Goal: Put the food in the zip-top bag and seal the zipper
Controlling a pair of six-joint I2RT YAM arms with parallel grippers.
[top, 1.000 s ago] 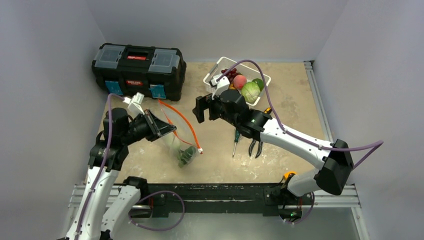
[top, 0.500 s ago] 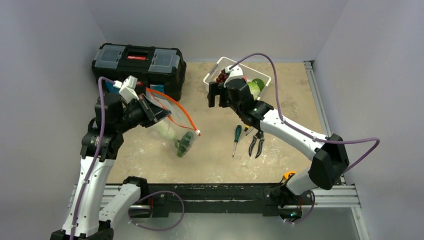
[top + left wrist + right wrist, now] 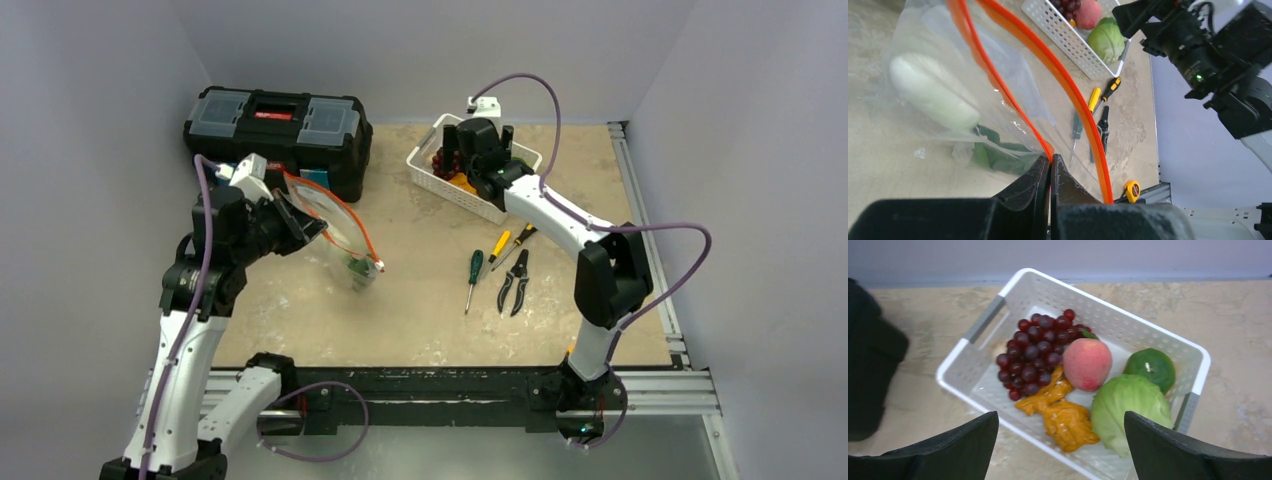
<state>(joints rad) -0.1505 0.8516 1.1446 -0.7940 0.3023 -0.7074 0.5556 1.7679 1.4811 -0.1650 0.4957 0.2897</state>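
Right pincer (image 3: 478,150) has swung from mid-frame to above the basket (image 3: 1148,332), upper right; jaws wide, empty. Left pincer (image 3: 1050,170) clamps the zip-top bag (image 3: 340,250) by its zipper (image 3: 1068,85), centre-left, mouth open. Bok choy bagged; peach (image 3: 1087,364), cabbage (image 3: 1130,410) remain; sealing outstanding.

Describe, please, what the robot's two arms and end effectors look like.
The left arm and right arm have white link shells, black joints and a looping purple cable each. The left end effector and right end effector each have two black wedge-shaped fingers.
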